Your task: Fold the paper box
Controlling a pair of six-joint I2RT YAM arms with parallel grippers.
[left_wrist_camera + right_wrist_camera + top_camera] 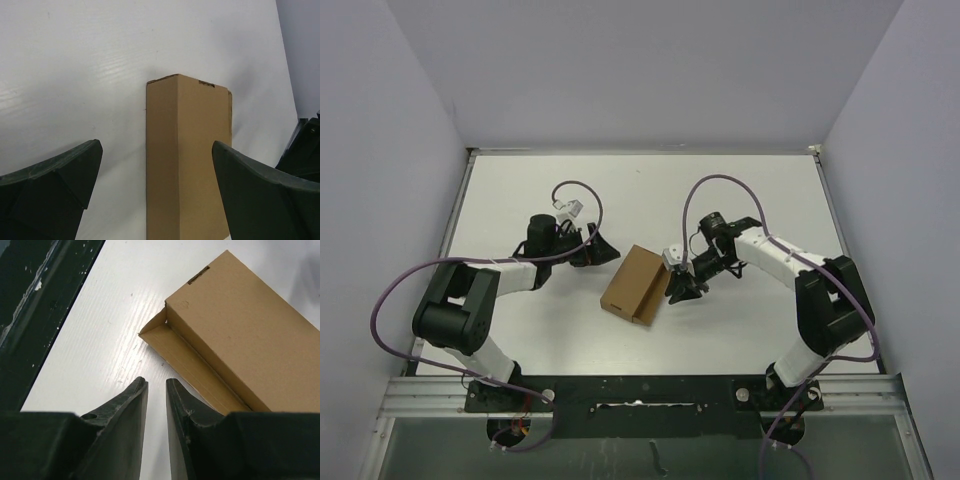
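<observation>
The white table [720,190] is smooth, so the paper box [632,282] can slide on it. The box lies in the middle of the table, between the two arms, and nothing holds it. If one gripper pushes and the other does not block, the whole box may skid away or turn. Then the fold does not happen.

The left gripper [609,250] is wide open. It sits just left of the box and points at it, but does not touch it. If it squeezes the box too hard, the thin walls may cave in.

The right gripper [156,384] is almost closed, with only a thin gap, and it holds nothing. It is on the right, just beside a flap [185,365] that lies flat on the table along the side of the box. I think this flap is the part left to fold. It lies so flat that the tips may slip over it and not get under it. If the tips dig in, they may crease or tear the card.

Now the count:
- One table.
- Two arms, the left arm [470,300] and the right arm [810,290].
- One paper box.
- Two grippers.
- One flat flap that I can see.
</observation>
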